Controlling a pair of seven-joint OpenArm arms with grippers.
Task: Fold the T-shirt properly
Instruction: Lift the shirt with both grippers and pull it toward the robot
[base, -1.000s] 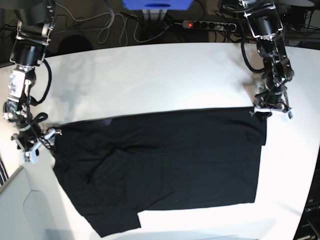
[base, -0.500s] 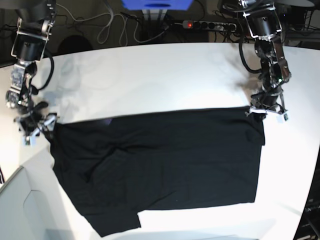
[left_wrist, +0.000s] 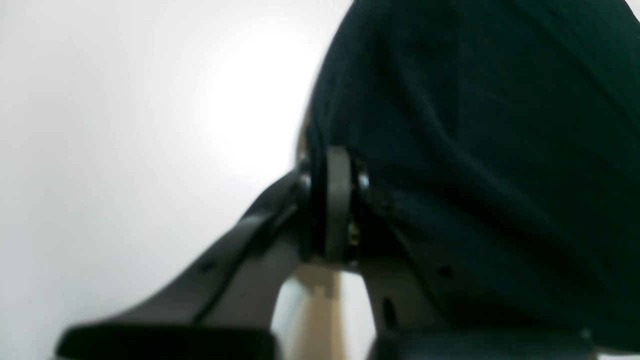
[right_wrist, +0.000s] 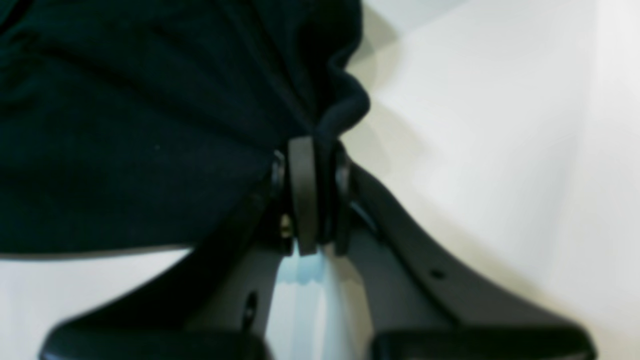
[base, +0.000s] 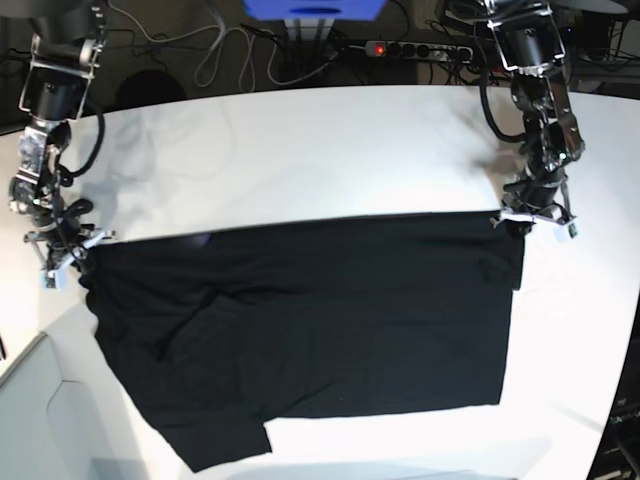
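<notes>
the black t-shirt (base: 300, 330) is lying spread, plain side up, on the white table (base: 300, 150). the left gripper (base: 533, 218) and right gripper (base: 62, 258) are reaching down, each pinching a far corner.

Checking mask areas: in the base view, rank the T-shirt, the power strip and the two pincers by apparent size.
1. T-shirt, by far the largest.
2. Power strip, at the back and partly hidden by an arm.
3. Left pincer and right pincer: both small and look alike, so no ranking between them.
</notes>
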